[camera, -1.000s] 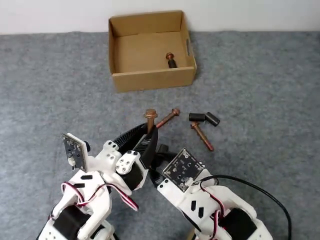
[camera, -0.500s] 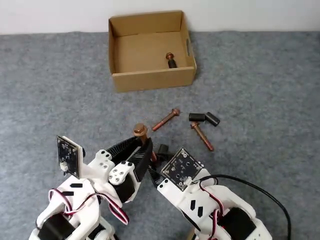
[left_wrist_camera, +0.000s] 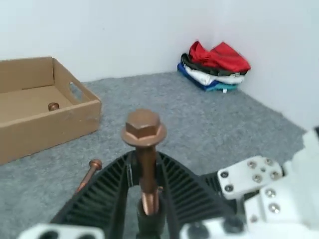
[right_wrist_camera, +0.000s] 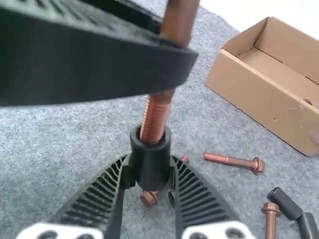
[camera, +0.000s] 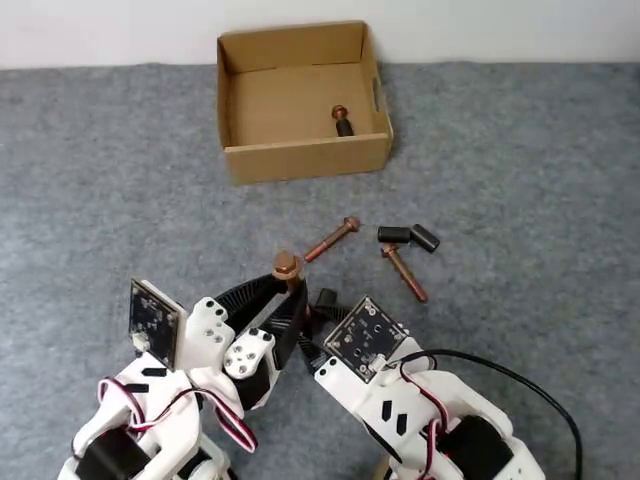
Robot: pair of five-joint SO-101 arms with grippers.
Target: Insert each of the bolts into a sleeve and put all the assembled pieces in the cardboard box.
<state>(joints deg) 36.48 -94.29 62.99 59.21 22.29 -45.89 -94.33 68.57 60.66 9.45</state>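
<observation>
Grey carpet (camera: pixel 520 150) is carrying an open cardboard box (camera: pixel 305 160). In front of the box, a bolt (camera: pixel 332 238) and a second bolt (camera: pixel 404 271) are lying flat, with a black sleeve (camera: pixel 394 234) and a second sleeve (camera: pixel 426 238) just beside them. Folded clothes (left_wrist_camera: pixel 214 67) are lying well apart from the box.

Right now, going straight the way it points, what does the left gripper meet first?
Probably the far carpet or the wall ahead of the left gripper, as it would pass above the loose bolts.

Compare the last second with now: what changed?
The left arm's jaws, shut on the held bolt, drew back from the cardboard box, setting its threaded tip in the sleeve that the right arm's jaws hold. The loose bolts, loose sleeves and box stayed put.
</observation>
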